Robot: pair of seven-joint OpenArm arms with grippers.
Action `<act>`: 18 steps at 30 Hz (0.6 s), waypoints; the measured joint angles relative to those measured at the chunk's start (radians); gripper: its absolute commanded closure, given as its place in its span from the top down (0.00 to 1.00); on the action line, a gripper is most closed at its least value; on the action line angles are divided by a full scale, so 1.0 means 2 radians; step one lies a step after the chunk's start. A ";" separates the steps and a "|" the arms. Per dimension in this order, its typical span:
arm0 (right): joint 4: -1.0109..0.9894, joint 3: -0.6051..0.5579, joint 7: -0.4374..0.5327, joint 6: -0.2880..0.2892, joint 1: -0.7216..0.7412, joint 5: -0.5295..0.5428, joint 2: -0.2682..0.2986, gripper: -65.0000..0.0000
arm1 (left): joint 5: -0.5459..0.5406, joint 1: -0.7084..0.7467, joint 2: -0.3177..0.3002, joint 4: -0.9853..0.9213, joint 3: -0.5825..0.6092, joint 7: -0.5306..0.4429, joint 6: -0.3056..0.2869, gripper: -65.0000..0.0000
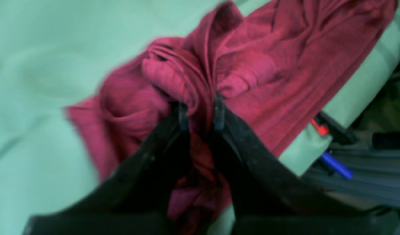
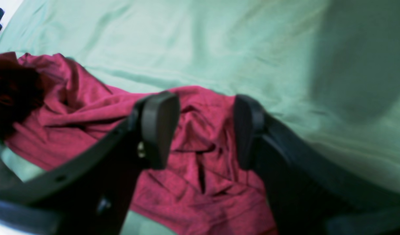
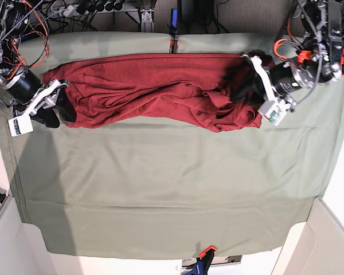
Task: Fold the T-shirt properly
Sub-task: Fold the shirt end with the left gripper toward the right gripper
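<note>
one t-shirt [image 3: 160, 97], dark red and long-sleeved, lies bunched in a long wrinkled strip along the far edge of the pale green table cloth [image 3: 160, 189], running from far left to far right. no clean fold shows yet: the fabric is rumpled and gathered, so by the look of it the folding has hardly begun, and the shirt will need spreading flat before the sleeves and body can be folded in.

two grippers are at work. the left gripper [image 1: 200, 116], on the right of the base view, has its jaws pinched together on a gathered ridge of the shirt's right end. the right gripper [image 2: 203, 130], at the shirt's left end, has its jaws spread apart with nothing between them; the red cloth lies below and whether the fingers touch it i cannot tell.

near the table's close edge sits one orange clamp [image 3: 207, 252], and one more clamp [image 3: 174, 44] at the far edge.
</note>
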 measured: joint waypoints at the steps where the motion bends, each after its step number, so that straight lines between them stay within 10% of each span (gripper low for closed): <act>1: 0.000 0.000 0.000 0.000 0.000 0.000 0.000 0.47 | 0.005 0.000 0.008 -0.009 0.007 -0.007 0.000 0.00; 6: 0.000 0.000 0.001 0.000 0.000 0.000 -0.001 0.47 | 0.007 -0.004 0.035 -0.041 0.029 -0.010 0.000 0.00; 11: 0.000 0.000 0.007 -0.044 0.000 -0.040 0.004 0.51 | -0.031 -0.007 0.040 -0.043 0.039 0.022 0.000 0.43; 14: 0.000 0.000 0.007 -0.051 0.001 -0.056 0.027 0.70 | -0.067 -0.015 0.040 -0.043 0.039 0.086 0.000 0.43; 18: 0.000 0.000 -0.010 -0.059 0.000 -0.059 0.058 0.70 | -0.095 -0.018 0.040 -0.043 0.038 0.088 0.000 0.43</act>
